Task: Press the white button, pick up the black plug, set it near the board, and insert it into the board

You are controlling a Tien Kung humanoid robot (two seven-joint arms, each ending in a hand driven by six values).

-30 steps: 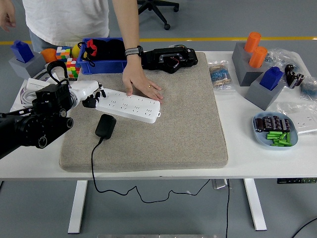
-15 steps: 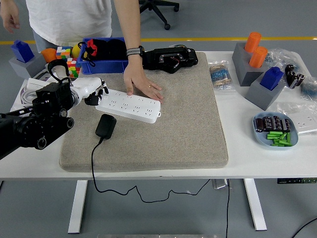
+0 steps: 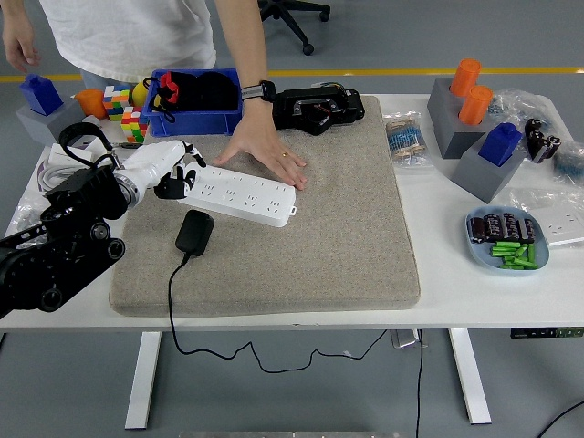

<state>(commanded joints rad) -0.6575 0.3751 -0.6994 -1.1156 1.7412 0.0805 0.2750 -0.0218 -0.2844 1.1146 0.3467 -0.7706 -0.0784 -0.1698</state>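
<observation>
- The left hand (image 3: pixel 173 175) sits at the left of the frame, over the left end of the white power strip (image 3: pixel 239 193). Its fingers are loosely curled and downturned, holding nothing; whether a fingertip actually touches the strip cannot be told from this view.
- The right hand is not in view.
- The black plug (image 3: pixel 194 231) lies on the grey mat (image 3: pixel 347 228) just below the strip's left end, its cord (image 3: pixel 171 301) trailing down over the mat's lower edge and off the table.
- A person's hand (image 3: pixel 266 151) rests flat on the mat against the strip's upper edge, near the centre-left of the frame.
- Risk: the button cannot be picked out at this size — a press that lands off it would probably just shove the strip.
- Risk: a downward push at the very end may tip or pivot the strip, and the person's hand steadies only one side.
- Risk: the plug lies close below the hand, so a sweep toward it could knock it aside, or snag the cord.
- Risk: the hanging cord may drag on the plug when it is lifted — and turn it out of line with the sockets.
</observation>
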